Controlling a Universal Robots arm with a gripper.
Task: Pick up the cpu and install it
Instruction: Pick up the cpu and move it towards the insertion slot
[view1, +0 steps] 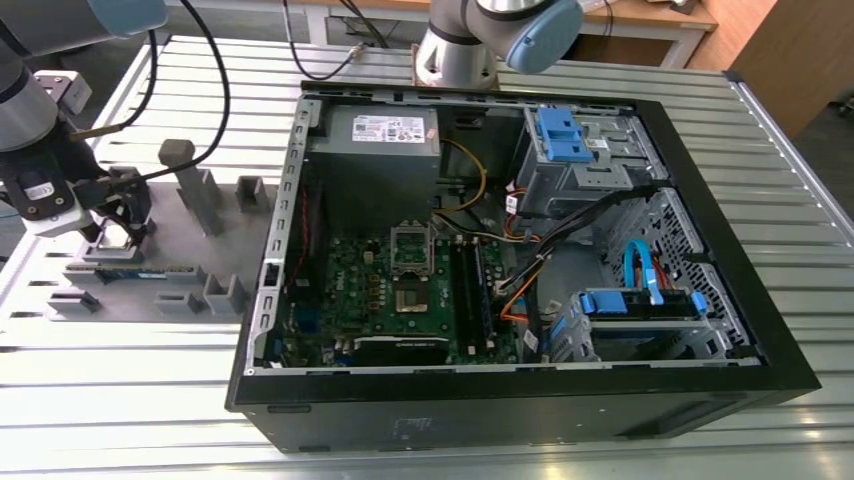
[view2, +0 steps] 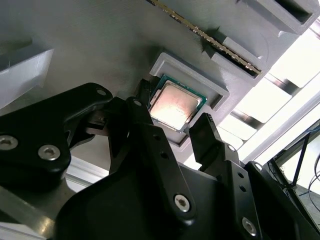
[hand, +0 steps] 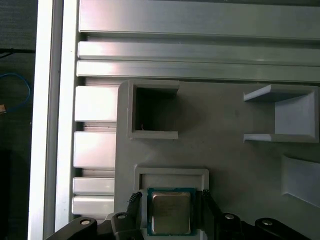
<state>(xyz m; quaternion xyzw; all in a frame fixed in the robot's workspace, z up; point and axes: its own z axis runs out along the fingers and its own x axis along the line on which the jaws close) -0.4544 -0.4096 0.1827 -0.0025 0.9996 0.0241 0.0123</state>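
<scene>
The cpu, a small square chip with a shiny silver top and a green rim, lies flat in a raised square nest on the grey holder tray. My gripper hangs just over that nest at the exterior view's left, outside the computer case. It is open, with one black finger on each side of the chip and a small gap to each edge. The chip sits level in its nest.
The open computer case lies at the exterior view's right, with the green motherboard and its socket inside and a grey power supply behind. A thin memory stick stands on the tray beside several grey upright posts. A slatted aluminium table lies beneath.
</scene>
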